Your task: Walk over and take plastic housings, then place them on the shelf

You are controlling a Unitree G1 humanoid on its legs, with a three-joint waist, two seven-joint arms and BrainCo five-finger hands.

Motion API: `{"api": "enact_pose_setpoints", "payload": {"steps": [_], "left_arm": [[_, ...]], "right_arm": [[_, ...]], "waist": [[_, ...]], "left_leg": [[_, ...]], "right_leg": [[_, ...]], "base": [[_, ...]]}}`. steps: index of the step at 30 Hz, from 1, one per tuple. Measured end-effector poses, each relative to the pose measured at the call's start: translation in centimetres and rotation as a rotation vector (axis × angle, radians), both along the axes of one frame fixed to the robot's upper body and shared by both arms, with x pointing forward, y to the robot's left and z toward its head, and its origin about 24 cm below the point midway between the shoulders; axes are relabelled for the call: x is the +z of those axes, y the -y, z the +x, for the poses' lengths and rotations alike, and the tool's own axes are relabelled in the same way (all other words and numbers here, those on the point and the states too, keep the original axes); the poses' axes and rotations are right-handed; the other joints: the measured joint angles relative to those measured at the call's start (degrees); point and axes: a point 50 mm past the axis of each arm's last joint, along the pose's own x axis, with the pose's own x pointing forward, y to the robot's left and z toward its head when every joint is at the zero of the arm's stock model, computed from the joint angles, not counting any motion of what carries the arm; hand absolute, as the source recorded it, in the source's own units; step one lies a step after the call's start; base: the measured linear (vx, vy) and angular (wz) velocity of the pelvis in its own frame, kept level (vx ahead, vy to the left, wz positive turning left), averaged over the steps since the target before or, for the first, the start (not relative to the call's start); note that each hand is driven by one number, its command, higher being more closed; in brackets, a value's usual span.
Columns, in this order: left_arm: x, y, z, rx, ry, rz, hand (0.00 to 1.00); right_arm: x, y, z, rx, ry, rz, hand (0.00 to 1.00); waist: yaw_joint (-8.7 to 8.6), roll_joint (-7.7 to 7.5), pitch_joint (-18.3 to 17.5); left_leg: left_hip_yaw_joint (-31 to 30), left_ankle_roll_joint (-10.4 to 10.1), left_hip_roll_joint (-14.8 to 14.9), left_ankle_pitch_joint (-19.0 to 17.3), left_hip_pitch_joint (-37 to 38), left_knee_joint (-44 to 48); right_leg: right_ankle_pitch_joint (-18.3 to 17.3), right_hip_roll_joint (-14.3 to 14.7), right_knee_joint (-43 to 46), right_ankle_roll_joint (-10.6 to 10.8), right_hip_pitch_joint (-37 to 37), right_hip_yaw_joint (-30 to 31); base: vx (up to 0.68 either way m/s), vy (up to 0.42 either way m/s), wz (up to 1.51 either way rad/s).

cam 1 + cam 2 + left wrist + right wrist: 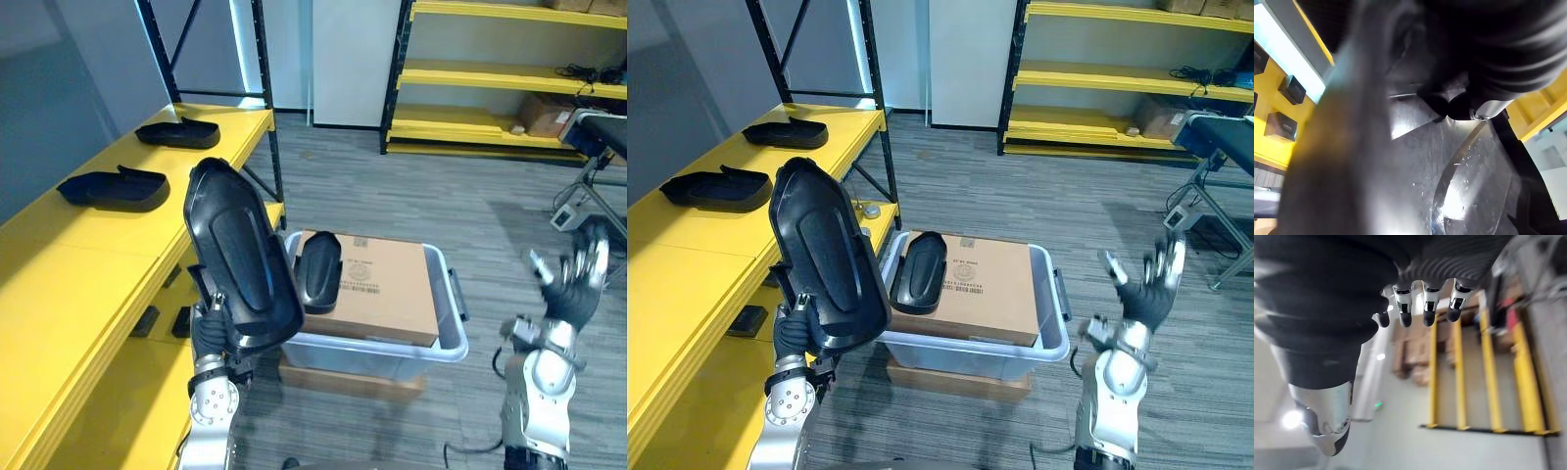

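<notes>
Step in hand: carry-to-place leg. Pick is done, placing isn't.

- Left hand (210, 328), lower left-centre of the left eye view: fingers curled on the lower end of the housing (240, 255). The shell stands near upright above the hand.
- Shelf (88, 264) runs down the left side of the frame, with a yellow top deck. 2 pieces already lie flat on it, upper left: far housing (178, 131) and near housing (113, 187), apart from each other.
- There is bare deck below the near housing in frame, just left of the held shell.
- Spare housing (318, 270) lies on the box (387, 284) inside the bin (446, 343), centre frame, just right of the held one.
- Right hand (578, 279), right edge of frame: raised, fingers straight and spread, holding nothing.

Next move, my read:
1. Swing the left arm toward frame left, over the bare deck.
2. Tip the housing from upright to flat and lower it until the deck carries it.
3. Only then uncurl the fingers.

Keep clear of the near housing. The grip is at 1 end of a long shell, so there is a lot of leverage; rotate slowly or it may twist in the hand. The spare housing in the bin looks like the next pick.
</notes>
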Motion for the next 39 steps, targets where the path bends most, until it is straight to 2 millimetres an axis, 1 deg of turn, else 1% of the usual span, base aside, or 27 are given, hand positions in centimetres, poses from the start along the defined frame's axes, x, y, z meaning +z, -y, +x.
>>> {"api": "enact_pose_setpoints", "payload": {"steps": [1,2,4,6,7,9,10,11,13,15,16,17,18,20,21,22,24,26,28,29,30,31,32,33,34,36,39], "left_arm": [[0.4,-0.1,-0.1,0.005,0.023,-0.001,1.00],[0.6,-0.1,-0.1,0.003,0.034,0.000,1.00],[1.4,0.2,0.1,-0.025,0.069,0.003,1.00],[1.7,0.6,0.1,-0.050,0.089,0.002,1.00],[1.8,1.1,0.3,-0.082,0.094,0.001,1.00],[1.8,1.6,0.3,-0.113,0.096,-0.003,1.00],[2.2,2.1,0.4,-0.143,0.109,-0.010,1.00],[2.4,2.3,0.5,-0.150,0.118,-0.012,1.00],[3.5,2.9,0.9,-0.175,0.175,-0.031,1.00],[4.5,3.0,1.0,-0.180,0.224,-0.048,1.00],[5.3,3.2,1.0,-0.181,0.266,-0.071,1.00],[5.4,3.2,1.1,-0.179,0.275,-0.073,1.00],[5.7,3.3,1.3,-0.177,0.292,-0.092,1.00],[5.8,3.5,1.4,-0.180,0.298,-0.110,1.00],[5.8,3.7,1.4,-0.184,0.300,-0.116,1.00],[5.8,3.7,1.4,-0.184,0.303,-0.117,1.00],[5.8,3.7,1.3,-0.186,0.311,-0.116,1.00],[5.7,3.8,1.5,-0.194,0.311,-0.117,1.00],[5.3,3.8,1.6,-0.202,0.292,-0.120,1.00],[5.2,3.9,1.6,-0.208,0.286,-0.119,1.00],[5.0,3.9,1.7,-0.220,0.278,-0.116,1.00],[4.9,4.3,1.8,-0.240,0.268,-0.115,1.00],[4.9,4.4,1.8,-0.250,0.267,-0.116,1.00],[5.0,4.5,1.9,-0.260,0.271,-0.107,1.00],[5.2,4.6,2.2,-0.269,0.281,-0.099,1.00],[5.2,4.5,2.3,-0.261,0.282,-0.099,1.00],[5.2,4.5,2.3,-0.243,0.288,-0.101,1.00]], "right_arm": [[-2.5,-0.2,-1.6,-0.025,-0.110,0.076,0.00],[-3.6,-0.3,-2.5,-0.036,-0.161,0.108,0.00],[-7.6,-1.7,-6.1,-0.025,-0.364,0.234,0.00],[-9.4,-3.0,-7.8,-0.001,-0.457,0.304,0.00],[-10.6,-4.4,-9.2,0.035,-0.536,0.363,0.00],[-11.5,-6.1,-10.1,0.087,-0.592,0.416,0.00],[-11.9,-7.4,-10.1,0.118,-0.606,0.456,0.00],[-12.0,-7.9,-10.0,0.129,-0.606,0.466,0.00],[-12.0,-8.2,-9.4,0.158,-0.588,0.473,0.00],[-11.9,-8.3,-8.6,0.171,-0.572,0.469,0.00],[-11.7,-8.6,-7.6,0.198,-0.557,0.460,0.00],[-11.5,-8.6,-7.1,0.213,-0.545,0.451,0.00],[-11.1,-8.6,-5.8,0.232,-0.508,0.435,0.00],[-10.6,-8.7,-4.6,0.258,-0.476,0.418,0.00],[-10.3,-8.6,-3.8,0.279,-0.457,0.400,0.00],[-10.1,-8.7,-3.4,0.296,-0.446,0.393,0.00],[-10.0,-8.9,-3.0,0.310,-0.441,0.393,0.00],[-10.1,-9.3,-2.9,0.320,-0.441,0.401,0.00],[-10.1,-9.7,-2.7,0.346,-0.445,0.407,0.00],[-10.1,-9.7,-2.6,0.350,-0.450,0.405,0.00],[-10.1,-9.8,-2.5,0.353,-0.450,0.409,0.00],[-10.2,-9.8,-2.5,0.354,-0.458,0.410,0.00],[-10.2,-9.9,-2.5,0.354,-0.459,0.414,0.00],[-10.3,-10.1,-2.5,0.360,-0.460,0.421,0.00],[-10.2,-10.5,-2.2,0.381,-0.459,0.419,0.00],[-10.2,-10.7,-2.3,0.393,-0.462,0.418,0.00],[-10.1,-11.1,-2.0,0.419,-0.463,0.410,0.00]], "waist": [[0.01,0.34,0.2],[0.00,0.47,0.4],[0.13,0.34,0.6],[0.10,0.41,0.7],[-0.03,0.35,1.0],[0.26,0.13,1.4],[0.26,-0.01,2.6],[0.28,-0.02,3.1],[0.25,0.18,5.3],[0.42,0.53,6.5],[0.57,0.05,7.6],[0.75,0.18,7.7],[0.88,0.47,8.1],[0.63,0.51,8.2],[0.82,0.72,8.3],[0.91,0.85,8.3],[1.46,0.69,8.2],[2.52,0.69,8.2],[2.55,-0.51,8.5],[2.55,-0.61,8.6],[2.34,-1.06,8.9],[1.91,-0.91,9.0],[1.89,-0.99,9.0],[1.68,-1.32,9.0],[1.69,-1.90,9.3],[1.06,-2.07,9.4],[0.47,-2.97,9.0]], "left_leg": [[0.0,0.0,0.0,0.0,-0.1,0.0],[-0.1,0.0,0.0,0.0,-0.1,0.0],[-0.5,-0.1,0.1,-0.1,-0.2,0.0],[-0.8,-0.1,0.1,-0.2,-0.6,0.0],[-1.4,0.1,0.1,-0.3,-0.4,0.0],[-2.1,0.1,0.0,-0.3,-0.4,0.0],[-3.9,0.1,-0.2,-0.3,-0.6,0.1],[-4.9,0.1,-0.4,-0.3,-0.9,0.1],[-8.2,0.1,-1.3,-0.3,-4.5,3.1],[-8.0,0.5,-1.9,-0.6,-6.9,4.9],[-5.6,1.7,-1.6,-1.4,-8.4,6.5],[-3.4,1.9,-1.2,-1.5,-9.5,7.3],[2.5,3.4,-0.2,-2.6,-11.1,9.0],[9.5,5.2,0.6,-3.8,-11.3,10.3],[15.9,5.8,1.8,-4.6,-11.1,12.0],[21.0,4.9,3.0,-5.6,-11.0,13.7],[25.3,4.7,3.2,-6.7,-11.0,15.1],[25.5,4.9,2.5,-6.7,-11.8,16.8],[24.7,6.1,0.6,-9.5,-12.1,20.6],[24.1,6.4,0.3,-10.6,-12.3,22.1],[23.1,7.1,-0.1,-12.3,-12.3,24.1],[21.5,7.8,-0.2,-15.1,-11.4,26.9],[20.7,7.7,-0.1,-16.0,-10.9,27.4],[19.2,7.1,-0.1,-16.8,-10.3,27.5],[17.5,6.5,-0.2,-17.0,-8.7,26.6],[14.9,6.3,-0.9,-17.1,-6.9,25.9],[11.2,5.3,-2.6,-17.7,-5.2,26.2]], "right_leg": [[0.0,0.0,-0.1,0.0,0.0,0.0],[0.0,0.0,-0.2,0.0,0.0,-0.1],[0.2,0.1,-0.5,0.3,0.1,-0.1],[0.3,0.1,-0.7,0.3,0.5,-0.4],[0.2,0.1,-0.9,0.4,1.1,-1.2],[-0.1,0.1,-0.8,0.5,1.6,-2.1],[-0.6,-0.1,-0.3,0.6,2.1,-4.3],[-1.0,-0.3,0.4,0.6,2.1,-5.4],[-3.3,-1.9,4.0,0.8,2.1,-12.8],[-5.3,-3.2,7.2,1.1,2.1,-18.2],[-7.0,-5.0,9.9,1.5,2.1,-22.8],[-7.7,-5.6,11.1,1.6,2.1,-24.6],[-9.0,-6.6,13.1,2.4,2.7,-28.4],[-9.6,-8.4,13.7,3.2,5.1,-32.9],[-10.0,-9.3,13.6,4.0,6.8,-36.2],[-10.3,-10.1,13.5,4.6,8.7,-38.8],[-10.3,-11.0,11.9,5.0,10.8,-41.9],[-10.4,-11.7,11.6,5.9,11.7,-42.8],[-11.0,-15.1,15.6,5.5,13.0,-44.0],[-11.4,-16.2,17.9,4.8,13.0,-43.6],[-12.0,-18.1,22.5,2.2,12.8,-41.6],[-10.7,-20.9,33.1,-3.8,9.5,-32.8],[-11.7,-20.9,36.4,-4.0,7.6,-27.8],[-14.7,-18.9,38.9,-2.1,4.6,-20.3],[-18.0,-14.7,39.1,-0.4,0.3,-11.5],[-19.8,-11.0,37.1,1.4,-3.7,-5.1],[-19.7,-8.4,31.6,2.1,-8.1,1.1]], "base": [[0.00,0.000,0.00],[0.00,0.000,0.00],[0.00,0.000,0.00],[0.00,-0.004,0.11],[0.00,-0.010,0.20],[-0.01,-0.018,0.35],[-0.03,-0.027,0.57],[-0.04,-0.028,0.90],[-0.05,0.012,1.67],[-0.04,0.038,1.84],[0.00,0.042,1.55],[-0.01,0.069,1.86],[0.02,0.046,1.52],[0.05,0.059,1.45],[0.08,0.084,1.34],[0.08,0.080,1.25],[0.09,0.087,0.86],[0.12,0.109,0.51],[0.19,0.128,0.39],[0.16,0.107,0.32],[0.25,0.174,0.43],[0.21,0.145,0.48],[0.22,0.123,0.53],[0.23,0.076,0.57],[0.23,0.061,0.60],[0.23,0.037,0.72],[0.22,-0.061,1.03]]}}
